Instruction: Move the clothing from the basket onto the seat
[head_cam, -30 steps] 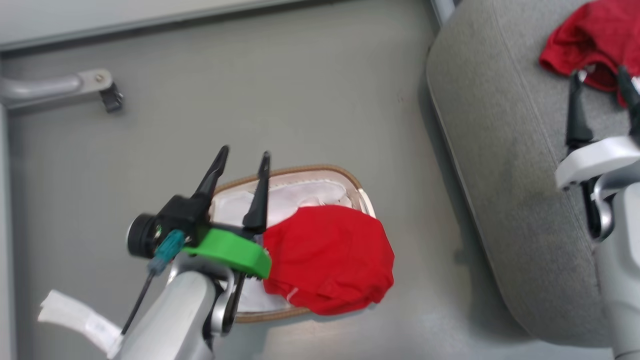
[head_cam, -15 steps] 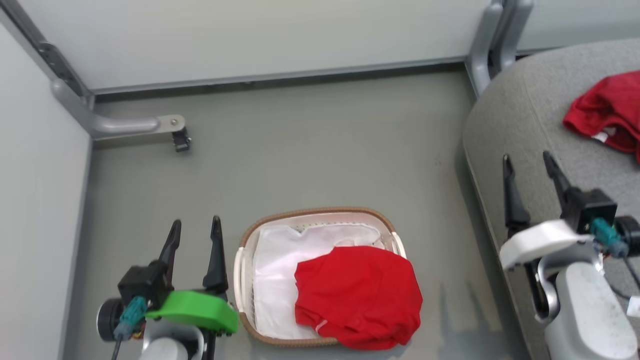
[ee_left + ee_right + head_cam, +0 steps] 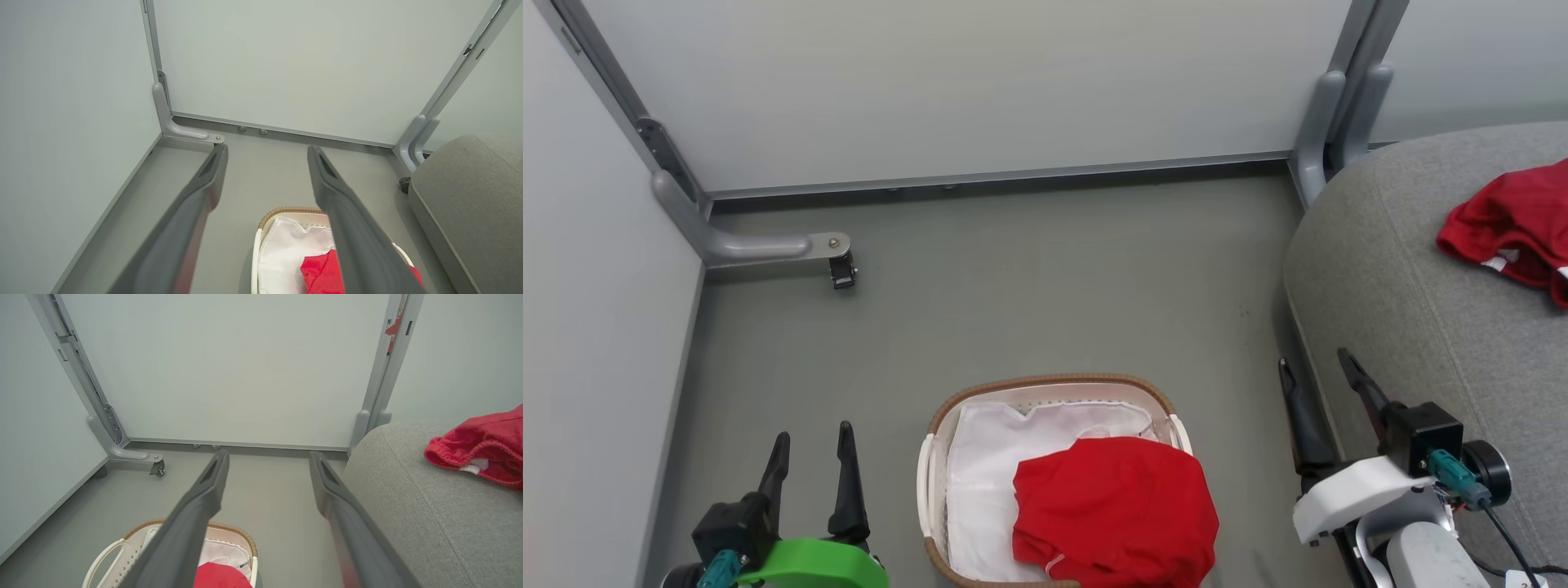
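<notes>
One red garment (image 3: 1115,514) lies in the right half of the oval white basket (image 3: 1045,384) with the brown woven rim, on its white liner. A second red garment (image 3: 1511,229) with white trim rests on the grey seat (image 3: 1405,278) at the right; it is also in the right wrist view (image 3: 482,451). My left gripper (image 3: 813,437) hangs open and empty left of the basket. My right gripper (image 3: 1315,367) is open and empty between the basket and the seat's edge. The left wrist view shows the basket (image 3: 286,211) and a red corner (image 3: 322,273) low between the fingers.
Pale partition panels close the floor at the back and left. A grey metal foot with a small black caster (image 3: 841,273) juts from the left post. Another grey post (image 3: 1327,122) stands by the seat's far corner. Bare grey floor (image 3: 1045,286) lies beyond the basket.
The head camera has swung and tilted up, so the whole picture shifted. The right gripper has come off the seat and away from the garment there. The left gripper now sits left of the basket.
</notes>
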Controlling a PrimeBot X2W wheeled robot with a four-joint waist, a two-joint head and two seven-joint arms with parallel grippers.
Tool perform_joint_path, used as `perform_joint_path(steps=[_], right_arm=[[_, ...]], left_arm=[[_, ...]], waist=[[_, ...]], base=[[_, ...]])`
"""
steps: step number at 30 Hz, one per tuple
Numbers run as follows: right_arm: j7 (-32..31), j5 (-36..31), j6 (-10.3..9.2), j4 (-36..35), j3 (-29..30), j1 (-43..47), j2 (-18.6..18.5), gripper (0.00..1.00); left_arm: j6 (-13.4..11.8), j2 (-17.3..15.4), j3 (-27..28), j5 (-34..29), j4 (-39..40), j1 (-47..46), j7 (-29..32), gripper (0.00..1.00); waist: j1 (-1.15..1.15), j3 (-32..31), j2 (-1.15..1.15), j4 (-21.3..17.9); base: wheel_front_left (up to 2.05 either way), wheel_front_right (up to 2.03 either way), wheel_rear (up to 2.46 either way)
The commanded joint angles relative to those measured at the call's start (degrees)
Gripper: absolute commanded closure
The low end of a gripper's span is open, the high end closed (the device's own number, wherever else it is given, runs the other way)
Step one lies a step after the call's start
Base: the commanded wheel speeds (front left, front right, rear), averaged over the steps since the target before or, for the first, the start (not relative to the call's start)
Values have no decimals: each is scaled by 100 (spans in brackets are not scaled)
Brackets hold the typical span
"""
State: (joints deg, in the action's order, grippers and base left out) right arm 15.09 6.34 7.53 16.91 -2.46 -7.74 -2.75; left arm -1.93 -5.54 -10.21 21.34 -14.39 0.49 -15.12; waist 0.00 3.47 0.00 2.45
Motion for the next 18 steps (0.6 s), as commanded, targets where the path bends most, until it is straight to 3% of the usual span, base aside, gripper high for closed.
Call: perform_joint_path(steps=[1,18], right_arm=[[12,44,-8,0,-12,85,-28,0],[12,165,-8,141,-119,157,-25,0]], left_arm=[[38,27,43,-27,-5,59,-4,0],[279,184,287,-320,-154,165,-4,0]], waist=[[0,-33,0,-35],[0,-196,0,-56]], base=[[0,0,0],[0,0,0]])
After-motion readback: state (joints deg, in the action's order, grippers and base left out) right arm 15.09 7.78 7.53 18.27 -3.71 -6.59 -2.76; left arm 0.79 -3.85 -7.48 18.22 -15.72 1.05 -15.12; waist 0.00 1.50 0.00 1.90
